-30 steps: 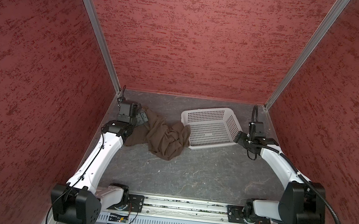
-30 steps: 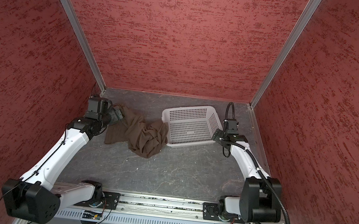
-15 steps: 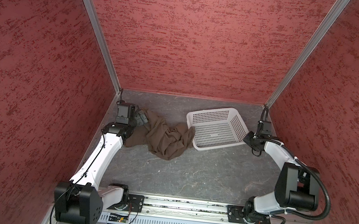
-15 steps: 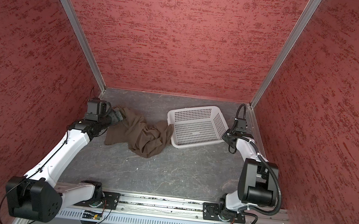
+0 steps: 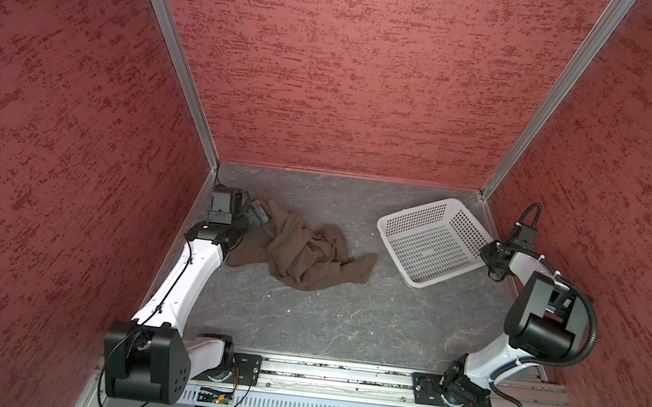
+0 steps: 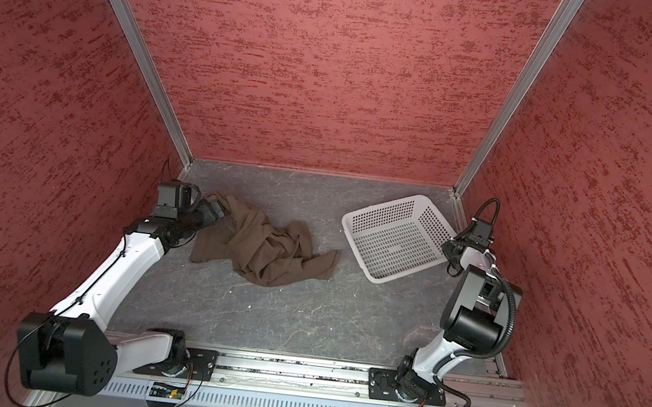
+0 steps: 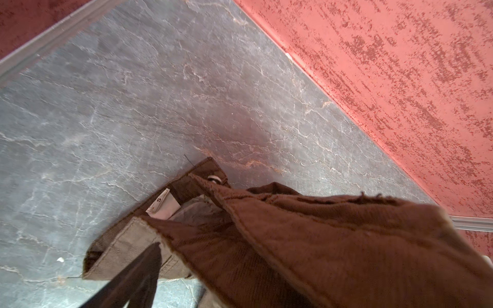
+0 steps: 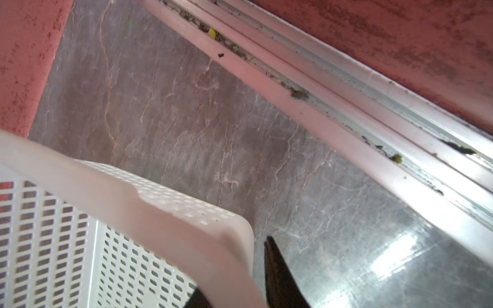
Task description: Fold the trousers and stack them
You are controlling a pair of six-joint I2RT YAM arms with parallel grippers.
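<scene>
In both top views the trousers [image 5: 302, 251] [image 6: 266, 247] lie crumpled on the grey table [image 5: 345, 318], apart from the white basket [image 5: 422, 216] [image 6: 389, 215] and to its left. The left gripper [image 5: 259, 216] [image 6: 218, 212] sits at the trousers' end farthest from the basket, and the right gripper [image 5: 486, 256] [image 6: 449, 252] is at the basket's right-hand corner. In the left wrist view the jaws stand wide. One dark finger [image 7: 138, 274] shows bare, and brown cloth drapes over the side where the other would be, hiding it. The waistband with its pale button [image 7: 214, 179] and an S size label [image 7: 162, 205] rests on the table. In the right wrist view the right gripper's fingers [image 8: 277, 266] close on the basket's rim [image 8: 160, 213], one on each side of the wall.
</scene>
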